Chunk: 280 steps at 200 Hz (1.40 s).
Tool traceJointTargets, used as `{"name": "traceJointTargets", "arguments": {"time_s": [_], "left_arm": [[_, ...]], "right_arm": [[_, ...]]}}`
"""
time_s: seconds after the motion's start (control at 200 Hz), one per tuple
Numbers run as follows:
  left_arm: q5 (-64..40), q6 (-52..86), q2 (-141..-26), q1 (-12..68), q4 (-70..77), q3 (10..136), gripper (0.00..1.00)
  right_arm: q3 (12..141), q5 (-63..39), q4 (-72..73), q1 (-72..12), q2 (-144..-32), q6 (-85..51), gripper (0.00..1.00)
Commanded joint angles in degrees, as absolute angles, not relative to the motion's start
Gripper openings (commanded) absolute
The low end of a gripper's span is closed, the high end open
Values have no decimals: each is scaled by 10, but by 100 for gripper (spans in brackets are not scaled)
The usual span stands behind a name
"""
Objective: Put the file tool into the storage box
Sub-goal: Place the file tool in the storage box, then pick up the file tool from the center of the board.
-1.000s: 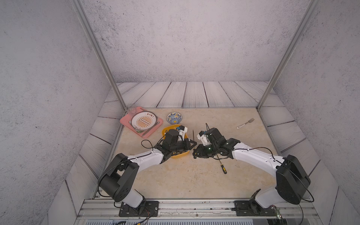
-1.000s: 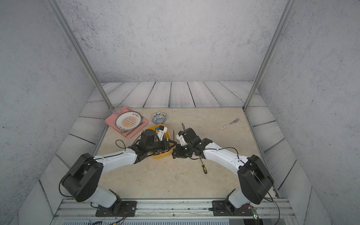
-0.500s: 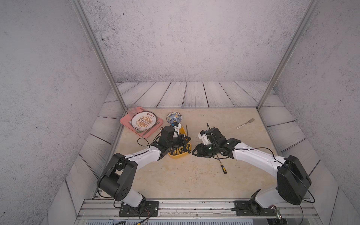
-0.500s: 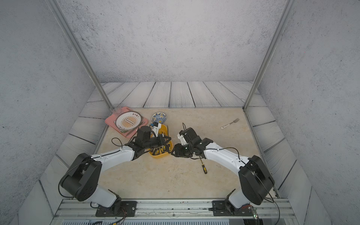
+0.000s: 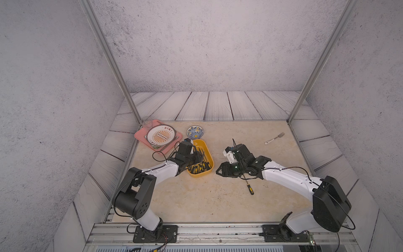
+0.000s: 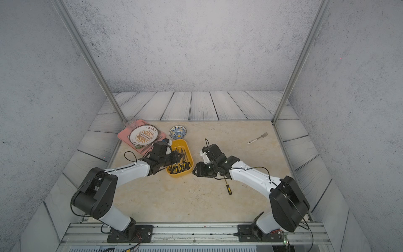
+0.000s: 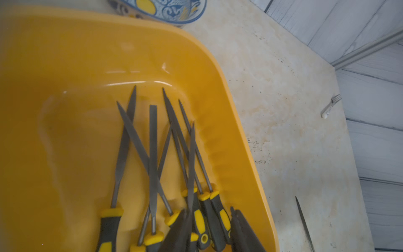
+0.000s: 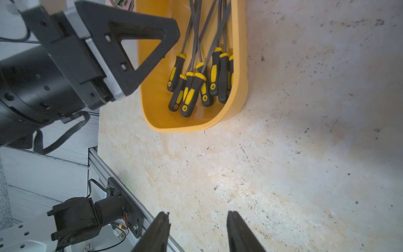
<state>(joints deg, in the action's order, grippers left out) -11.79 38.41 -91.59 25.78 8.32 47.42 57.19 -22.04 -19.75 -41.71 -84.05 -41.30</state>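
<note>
Hovering over storage box (image 5: pixel 200 174) w/ files (image 7: pixel 152 141), left pincer (image 7: pixel 209 212) part-open, gripping nothing; right pincer (image 8: pixel 198 212) apart & empty.

Box (image 7: pixel 87 54) plain deep yellow; its files (image 7: pixel 153 152) have dull grey blades and black handles with yellow stripes and collars, and the loose file (image 5: pixel 250 189) shows the same black-and-yellow grip. Bowl (image 5: pixel 195 132) white with blue scrollwork and a yellow centre; tray (image 5: pixel 140 136) pink; plate (image 5: pixel 161 135) white, dark ring near the rim, orange sunburst in the middle, red characters above it; fork (image 5: pixel 274 139) silver with a white handle. Table (image 5: pixel 218 200) cream, marbled with tan blotches and dark specks; walls (image 5: pixel 207 43) mottled grey; planks (image 5: pixel 218 104) pale grey with dark grain; arms (image 5: pixel 161 172) white with black joints.
</note>
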Motion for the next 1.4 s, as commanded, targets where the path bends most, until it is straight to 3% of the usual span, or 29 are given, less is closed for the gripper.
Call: {"name": "traceJointTargets", "arguments": {"time_s": [0.0,0.13,0.275,0.405,0.515,0.676,0.791,0.921,0.971,1.201,1.396], "left_arm": [[-108,375,-902,259,72,483,42],[-109,387,-870,260,56,469,42],[-110,410,-826,262,42,423,42],[-113,430,-802,270,42,385,42],[-110,425,-801,277,38,383,42],[-108,416,-802,277,32,394,42],[-109,417,-802,277,33,394,42],[-118,417,-800,277,37,393,42],[-130,417,-800,277,44,393,43],[-177,431,-810,284,105,385,58],[-224,436,-820,296,148,393,59]], "right_arm": [[572,-183,-230,-416,-831,-400,49],[578,-91,-316,-408,-830,-398,53],[581,52,-452,-393,-844,-416,65],[564,134,-510,-390,-861,-424,67],[543,148,-515,-390,-886,-425,68],[520,92,-478,-389,-923,-421,67],[499,59,-443,-389,-939,-418,57],[489,37,-414,-389,-943,-413,12],[492,30,-408,-389,-943,-409,0],[481,-99,-290,-390,-863,-398,0],[483,-270,-149,-396,-841,-416,0]]}}
